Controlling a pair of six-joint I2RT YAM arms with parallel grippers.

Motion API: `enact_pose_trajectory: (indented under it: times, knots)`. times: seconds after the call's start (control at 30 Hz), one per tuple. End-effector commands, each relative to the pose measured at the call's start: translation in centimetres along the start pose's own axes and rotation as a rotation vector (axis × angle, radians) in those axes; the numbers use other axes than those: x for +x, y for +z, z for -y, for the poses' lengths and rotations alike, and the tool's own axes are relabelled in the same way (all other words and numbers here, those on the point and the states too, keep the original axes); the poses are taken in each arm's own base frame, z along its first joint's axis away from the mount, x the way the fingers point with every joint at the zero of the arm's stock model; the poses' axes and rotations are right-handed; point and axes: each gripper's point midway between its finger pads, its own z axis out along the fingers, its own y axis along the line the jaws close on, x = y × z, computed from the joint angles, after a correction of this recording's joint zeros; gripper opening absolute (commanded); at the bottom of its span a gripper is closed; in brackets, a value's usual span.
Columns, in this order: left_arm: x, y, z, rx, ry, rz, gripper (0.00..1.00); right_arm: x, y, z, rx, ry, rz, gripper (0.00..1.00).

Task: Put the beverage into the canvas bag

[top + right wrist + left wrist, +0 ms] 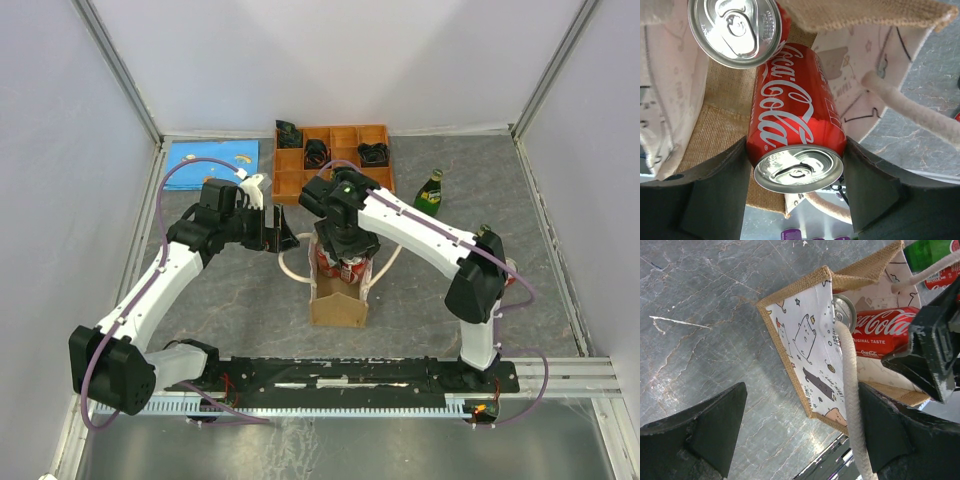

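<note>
The canvas bag (338, 303) stands open-topped mid-table, with a burlap rim and a cartoon-print lining (805, 340). My right gripper (796, 192) is shut on the beverage, a red Coca-Cola can (795, 120), and holds it down inside the bag's mouth (345, 262). Another Coca-Cola can (737, 30) lies in the bag beside it. My left gripper (802, 435) hangs open just left of the bag (275, 232). One cream rope handle (852, 400) runs against the inside of its right finger. The held can (880, 332) also shows in the left wrist view.
An orange wooden compartment tray (378, 131) with dark items sits behind the bag. A green bottle (430, 192) stands to the right of the tray. A blue sheet (212, 158) lies at the back left. White walls enclose the grey marbled table.
</note>
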Motion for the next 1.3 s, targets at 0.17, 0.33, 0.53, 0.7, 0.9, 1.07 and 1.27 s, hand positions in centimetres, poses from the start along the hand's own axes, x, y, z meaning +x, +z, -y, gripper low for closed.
enact_pose_trajectory:
  times: [0.17, 0.33, 0.53, 0.7, 0.9, 1.07, 1.27]
  knots:
    - [-1.0, 0.1, 0.4, 0.032, 0.058, 0.033, 0.95, -2.1, 1.4, 0.3, 0.026, -0.017, 0.075, 0.00]
    - [-1.0, 0.1, 0.4, 0.032, 0.059, 0.033, 0.95, -1.7, 3.3, 0.7, 0.033, -0.011, 0.048, 0.00]
    - [-0.9, 0.1, 0.4, 0.032, 0.060, 0.032, 0.95, -0.9, 5.5, 0.8, 0.026, -0.005, 0.017, 0.00]
    - [-0.9, 0.1, 0.4, 0.035, 0.061, 0.030, 0.95, -0.7, 6.1, 0.8, 0.025, -0.007, 0.009, 0.35]
    - [-0.8, 0.1, 0.5, 0.038, 0.061, 0.030, 0.95, -1.3, 4.8, 1.2, 0.028, -0.005, 0.047, 0.80]
    - [-0.8, 0.2, 0.5, 0.040, 0.062, 0.027, 0.95, -2.0, 2.9, 1.9, 0.037, 0.002, 0.093, 0.87]
    - [-0.8, 0.2, 0.5, 0.043, 0.061, 0.025, 0.95, -3.0, 0.1, 2.0, 0.010, 0.012, 0.150, 0.89]
